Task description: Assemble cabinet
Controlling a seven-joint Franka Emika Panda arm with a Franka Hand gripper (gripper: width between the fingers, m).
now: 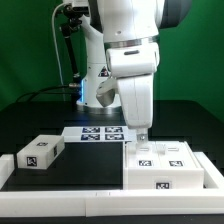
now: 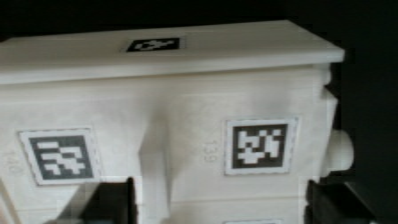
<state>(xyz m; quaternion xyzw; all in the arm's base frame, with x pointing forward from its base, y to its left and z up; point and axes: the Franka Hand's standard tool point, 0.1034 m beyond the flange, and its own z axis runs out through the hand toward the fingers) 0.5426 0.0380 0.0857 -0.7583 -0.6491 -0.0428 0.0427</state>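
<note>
The cabinet (image 1: 166, 166) is a large white box with coded tags, lying at the exterior view's right front. My gripper (image 1: 143, 136) hangs straight down at its rear edge. In the wrist view the cabinet (image 2: 178, 100) fills the picture, with one tag on its side face and two on the top face. My gripper (image 2: 228, 205) is open. Its dark fingers (image 2: 111, 200) stand wide apart with the white body between them. I cannot tell whether they touch it. A smaller white tagged block (image 1: 40, 152) lies at the exterior view's left.
The marker board (image 1: 100, 132) lies flat behind the cabinet, near the arm's base. A low white border (image 1: 60, 188) runs along the front and left of the black table. Cables hang behind the arm.
</note>
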